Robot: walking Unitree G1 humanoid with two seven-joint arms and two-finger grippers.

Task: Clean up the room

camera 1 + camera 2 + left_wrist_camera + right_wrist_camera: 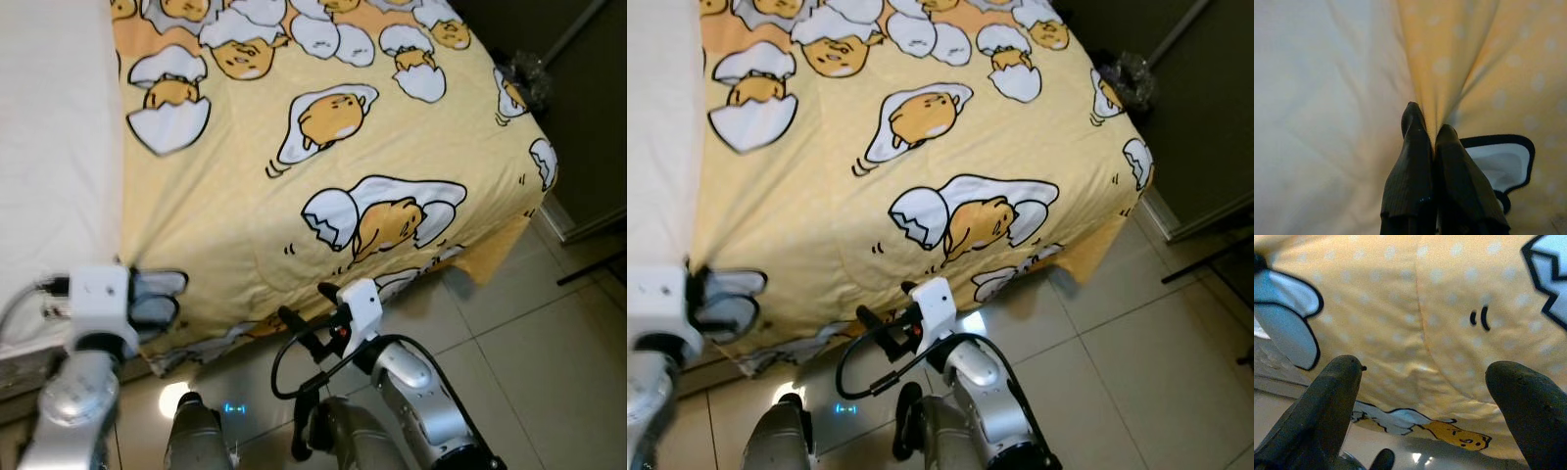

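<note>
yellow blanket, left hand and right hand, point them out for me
yellow blanket [255, 211], left eye view, flat printed middle
left hand [1432, 142], left wrist view, fingertips pinching a blanket fold
right hand [1422, 374], right wrist view, gap between the spread fingertips

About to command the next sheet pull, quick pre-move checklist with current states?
1. Left pincer shut on the yellow sheet: ok, a fold is pinched between its fingers.
2. Right pincer open: ok, fingers spread.
3. Right pincer holding sheet: not ok, short of the hanging edge.
4. Sheet flat on the bed: not ok, wrinkled by the left pincer.
5. White bedding uncovered on the left: ok.
6. Tile floor free at the bed corner: ok.
</note>
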